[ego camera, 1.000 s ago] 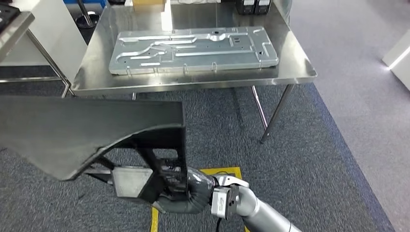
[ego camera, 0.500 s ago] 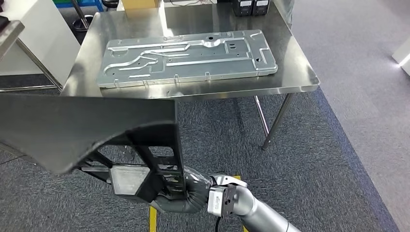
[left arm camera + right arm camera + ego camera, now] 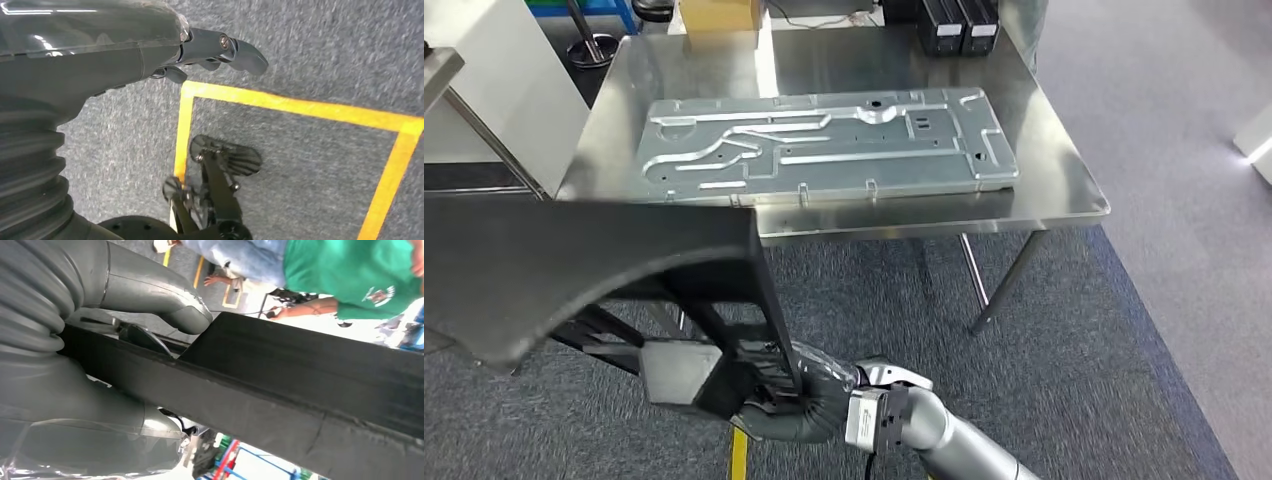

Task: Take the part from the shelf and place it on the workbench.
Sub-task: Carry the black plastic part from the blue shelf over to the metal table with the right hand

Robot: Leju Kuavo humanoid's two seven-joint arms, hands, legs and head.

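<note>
A large black moulded part [image 3: 594, 265] with an open frame underneath hangs in front of me at the lower left of the head view. My right hand [image 3: 796, 400] grips the lower end of that frame, and in the right wrist view its thumb [image 3: 165, 300] and fingers clamp a black bar of the part [image 3: 310, 390]. The steel workbench [image 3: 1064, 175] stands just beyond the part, across a strip of carpet. My left hand [image 3: 150, 45] hangs over the carpet with its fingers [image 3: 235, 50] apart and nothing in them.
A wide silver stamped panel [image 3: 824, 140] covers most of the workbench. A cardboard box [image 3: 716, 12] and black boxes [image 3: 954, 22] stand at its far edge. A white cabinet [image 3: 494, 80] is at the left. Yellow floor tape [image 3: 300, 107] marks the carpet. A person in a green shirt [image 3: 350, 270] stands nearby.
The whole view has shifted: the workbench now sits nearer and further right. The black part has moved left in the picture, still held by my right hand.
</note>
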